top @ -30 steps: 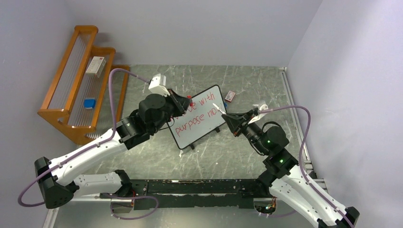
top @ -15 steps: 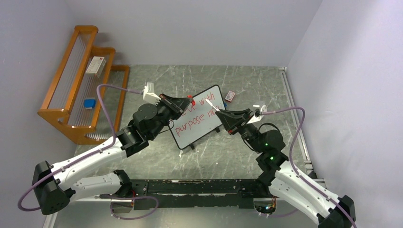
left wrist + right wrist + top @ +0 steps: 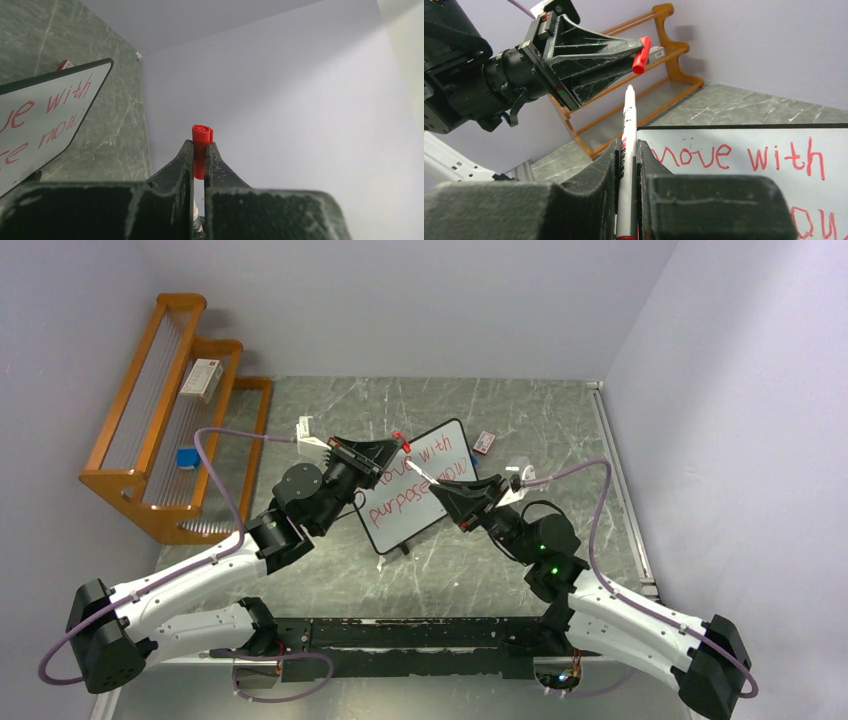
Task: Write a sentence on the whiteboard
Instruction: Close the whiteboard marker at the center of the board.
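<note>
I see the whiteboard lying below both claws, red writing on it. My right claw is clamped on a white marker, its tip aimed at my left claw, which pinches a red cap.

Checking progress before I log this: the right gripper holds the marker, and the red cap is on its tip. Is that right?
Not quite. The cap is not on the marker: the left gripper holds it, apart from the bare tip. The right wrist view shows this. The right gripper does hold the marker.
</note>
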Available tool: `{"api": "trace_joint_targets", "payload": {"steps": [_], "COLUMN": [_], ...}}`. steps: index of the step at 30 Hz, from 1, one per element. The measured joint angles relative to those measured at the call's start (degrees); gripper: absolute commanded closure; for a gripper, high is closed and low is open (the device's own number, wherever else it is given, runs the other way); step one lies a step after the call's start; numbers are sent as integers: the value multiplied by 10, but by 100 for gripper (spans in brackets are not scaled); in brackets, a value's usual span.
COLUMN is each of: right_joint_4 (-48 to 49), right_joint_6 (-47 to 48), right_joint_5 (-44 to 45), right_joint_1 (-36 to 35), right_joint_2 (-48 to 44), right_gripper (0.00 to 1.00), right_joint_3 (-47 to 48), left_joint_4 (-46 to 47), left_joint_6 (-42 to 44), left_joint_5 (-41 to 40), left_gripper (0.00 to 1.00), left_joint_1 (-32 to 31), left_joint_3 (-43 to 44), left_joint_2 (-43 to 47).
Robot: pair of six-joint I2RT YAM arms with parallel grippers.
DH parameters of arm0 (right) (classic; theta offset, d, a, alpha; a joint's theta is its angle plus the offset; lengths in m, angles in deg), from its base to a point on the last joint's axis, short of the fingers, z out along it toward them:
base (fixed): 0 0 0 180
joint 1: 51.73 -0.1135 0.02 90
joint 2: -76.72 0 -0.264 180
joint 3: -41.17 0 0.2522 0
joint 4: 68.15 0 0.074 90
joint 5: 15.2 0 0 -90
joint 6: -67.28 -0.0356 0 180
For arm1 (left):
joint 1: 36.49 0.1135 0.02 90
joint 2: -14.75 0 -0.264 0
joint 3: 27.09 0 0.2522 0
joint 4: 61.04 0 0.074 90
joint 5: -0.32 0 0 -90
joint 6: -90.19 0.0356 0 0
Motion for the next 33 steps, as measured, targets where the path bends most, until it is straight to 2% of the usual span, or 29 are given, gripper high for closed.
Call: {"api": "trace_joint_targets", "payload": {"steps": [13,33], "right_joint_4": [17,25], "right_joint_6": [10,5], "right_joint_5": [50,62], "right_joint_1": [-15,-15], "right_joint_2": [1,12], "right_gripper": [100,100], "right_joint_3": [0,0], "left_joint_4": [11,24], "left_joint_6": [-9,-18], "left_joint_5": [1,10], "left_gripper": [95,95], "left_joint_1": [0,0], "left_joint_3": [-9,-14], "left_joint_2": [1,-1]}}
